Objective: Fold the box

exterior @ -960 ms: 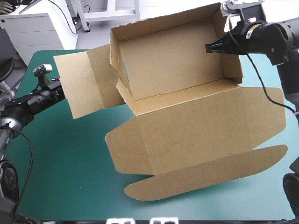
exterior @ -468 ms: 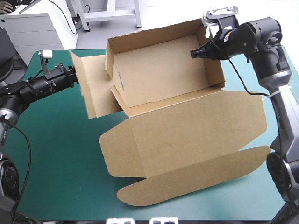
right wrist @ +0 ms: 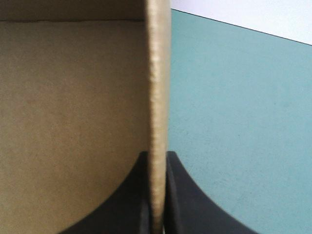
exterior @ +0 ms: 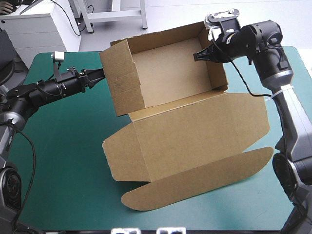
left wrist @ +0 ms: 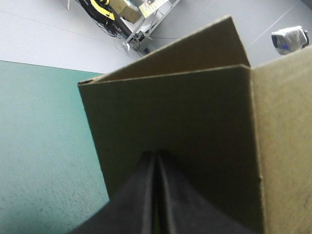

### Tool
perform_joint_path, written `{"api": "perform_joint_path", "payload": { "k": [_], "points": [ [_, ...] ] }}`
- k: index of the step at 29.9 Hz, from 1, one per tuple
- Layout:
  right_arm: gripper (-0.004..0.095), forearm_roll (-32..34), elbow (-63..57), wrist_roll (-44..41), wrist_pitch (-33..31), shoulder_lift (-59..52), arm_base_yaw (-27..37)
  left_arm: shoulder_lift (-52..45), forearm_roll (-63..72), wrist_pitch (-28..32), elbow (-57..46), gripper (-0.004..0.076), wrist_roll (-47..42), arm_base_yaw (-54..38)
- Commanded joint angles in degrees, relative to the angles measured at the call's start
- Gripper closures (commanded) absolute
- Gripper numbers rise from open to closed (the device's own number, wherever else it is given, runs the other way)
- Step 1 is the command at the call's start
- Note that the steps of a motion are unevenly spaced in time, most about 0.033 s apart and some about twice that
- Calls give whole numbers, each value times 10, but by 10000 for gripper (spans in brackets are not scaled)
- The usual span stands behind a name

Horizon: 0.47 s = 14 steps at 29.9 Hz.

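- The brown box (exterior: 170, 78) stands as an open tray on the far middle of the table, open side up.
- Its lid (exterior: 195, 136) lies flat, spreading from the tray toward the near edge. A long flap with rounded ends (exterior: 195, 180) runs along the lid's near side.
- The tray's left wall (exterior: 122, 80) stands upright, plain side out.
- The left gripper (exterior: 101, 74) reaches in from the left. Its black fingers (left wrist: 141, 195) are closed together in one point, with nothing seen between them, and the tip is against the outside of that wall.
- The right gripper (exterior: 197, 56) comes in over the tray's right wall (exterior: 217, 58). Its fingers (right wrist: 178, 195) are nearly closed, pinching the wall's top edge, one finger inside the tray and one outside.
- The teal-green cover (exterior: 63, 146) shows on both sides of the box and in front of the lid.
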<state>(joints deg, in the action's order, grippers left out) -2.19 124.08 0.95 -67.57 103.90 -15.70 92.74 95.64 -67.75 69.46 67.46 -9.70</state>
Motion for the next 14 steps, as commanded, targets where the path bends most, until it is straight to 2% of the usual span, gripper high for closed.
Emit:
{"api": "perform_joint_path", "payload": {
  "k": [1, 6, 8, 10, 14],
  "points": [
    [926, -14, 17, 9, 39, -27, 1, -25, 93, -63, 17, 673, -33, -4],
    [926, -12, 17, 12, 51, -25, 1, -41, 85, -63, 17, 455, -51, -4],
    [926, -7, 17, 13, 55, -25, 1, -50, 81, -63, 17, 393, -57, -4],
    [926, -1, 17, 13, 59, -25, 1, -60, 75, -63, 17, 357, -57, -4],
    [926, 2, 17, 9, 59, -24, 1, -75, 72, -63, 17, 353, -56, -4]
  ]
}}
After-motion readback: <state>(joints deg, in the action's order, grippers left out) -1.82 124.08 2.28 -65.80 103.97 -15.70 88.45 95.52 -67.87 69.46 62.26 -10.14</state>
